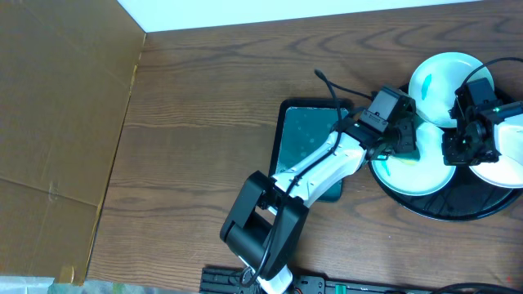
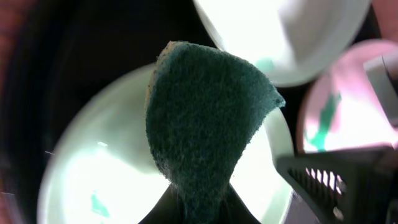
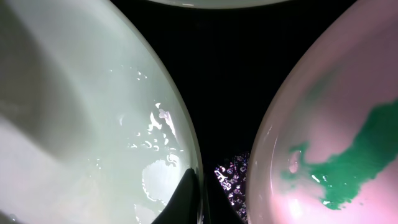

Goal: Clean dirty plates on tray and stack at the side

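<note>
Overhead: tray (image 1: 458,216) at right side of wooden table (image 1: 196,122), three plates on it: far plate (image 1: 433,77), near-left plate (image 1: 409,175), right plate (image 1: 508,163). Smaller teal tray (image 1: 302,131) just left of it, cardboard sheet (image 1: 57,122) at left edge. Left gripper (image 1: 402,140) low over near-left plate; right gripper (image 1: 467,149) just beside it, between near-left plate and right plate, fingers unreadable from here. Left wrist: left gripper (image 2: 196,210) clamped on green sponge (image 2: 205,118), sponge sticking out from between the fingers, over near-left plate (image 2: 93,162); turquoise smear on that plate, bigger one on right plate (image 2: 336,106); far plate (image 2: 280,31) beyond. Right wrist: near-left plate (image 3: 74,124) wet and glossy at left, right plate (image 3: 348,106) with turquoise smear at right, bare black tray (image 3: 227,74) between. Both dark fingertips (image 3: 186,198) at rim of near-left plate, close together.
</note>
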Controlling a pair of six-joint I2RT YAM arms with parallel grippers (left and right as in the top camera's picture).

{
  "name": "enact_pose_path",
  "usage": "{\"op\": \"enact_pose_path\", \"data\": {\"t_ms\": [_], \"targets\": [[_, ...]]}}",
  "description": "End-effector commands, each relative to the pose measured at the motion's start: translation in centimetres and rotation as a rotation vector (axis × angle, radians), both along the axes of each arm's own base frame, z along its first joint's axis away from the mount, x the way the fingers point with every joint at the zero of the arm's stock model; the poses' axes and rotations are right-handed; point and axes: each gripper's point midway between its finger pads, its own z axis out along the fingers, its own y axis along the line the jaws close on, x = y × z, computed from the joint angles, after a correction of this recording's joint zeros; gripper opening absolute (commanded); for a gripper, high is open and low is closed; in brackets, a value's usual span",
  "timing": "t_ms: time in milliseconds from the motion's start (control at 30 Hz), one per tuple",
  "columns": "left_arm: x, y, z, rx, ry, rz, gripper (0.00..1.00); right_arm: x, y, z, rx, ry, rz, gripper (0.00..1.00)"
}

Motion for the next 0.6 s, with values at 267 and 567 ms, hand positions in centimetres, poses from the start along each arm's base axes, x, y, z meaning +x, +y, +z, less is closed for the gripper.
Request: {"op": "enact_pose_path", "data": {"t_ms": [267,567], "targets": [[-3.2,0.6,-6.4,0.054,0.202,-0.041,0.13,0.1,-0.1,-0.1,-0.021,-0.004,0.010,0.01],[-4.1,2.9,-10.5,0.211,0.214,-0.129,0.46,0.1,-0.1,-0.1,-0.021,-0.004,0.010,0.01]]}}
